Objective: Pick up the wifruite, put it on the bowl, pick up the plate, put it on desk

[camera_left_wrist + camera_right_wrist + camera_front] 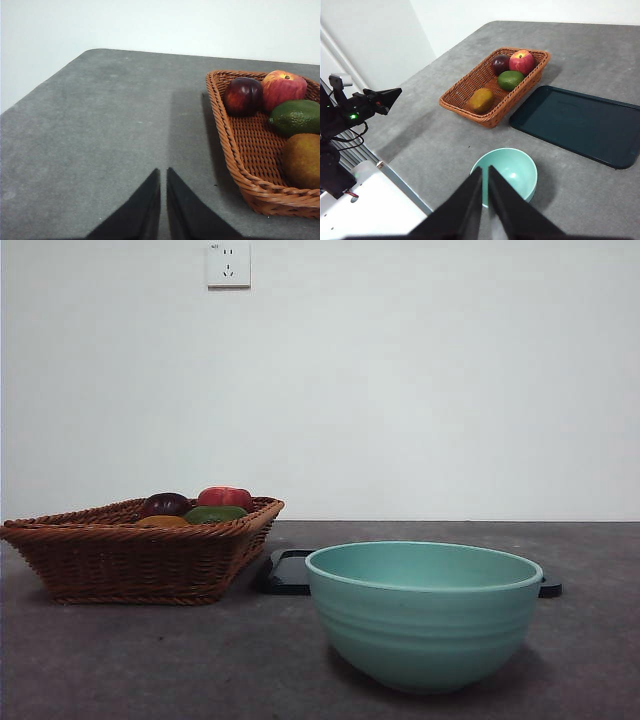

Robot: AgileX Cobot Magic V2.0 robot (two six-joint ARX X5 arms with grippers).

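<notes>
The wifruite (481, 100), a brownish-orange oval fruit, lies in a wicker basket (463, 92) at the end nearest the bowl; it also shows in the left wrist view (302, 160) and peeks over the basket rim in the front view (162, 522). The mint-green bowl (425, 625) (527, 162) stands empty on the desk (150, 660). A dark flat plate (580, 122) (285, 575) lies behind the bowl, beside the basket. My right gripper (485, 169) hangs shut high above the bowl. My left gripper (162, 171) is shut over bare desk, well off the basket's side.
The basket (130, 560) (240, 150) also holds a dark purple fruit (243, 96), a red fruit (284, 87) and a green fruit (296, 116). The left arm (365, 105) reaches in beyond the desk's edge. A wall socket (228, 264) sits high on the white wall.
</notes>
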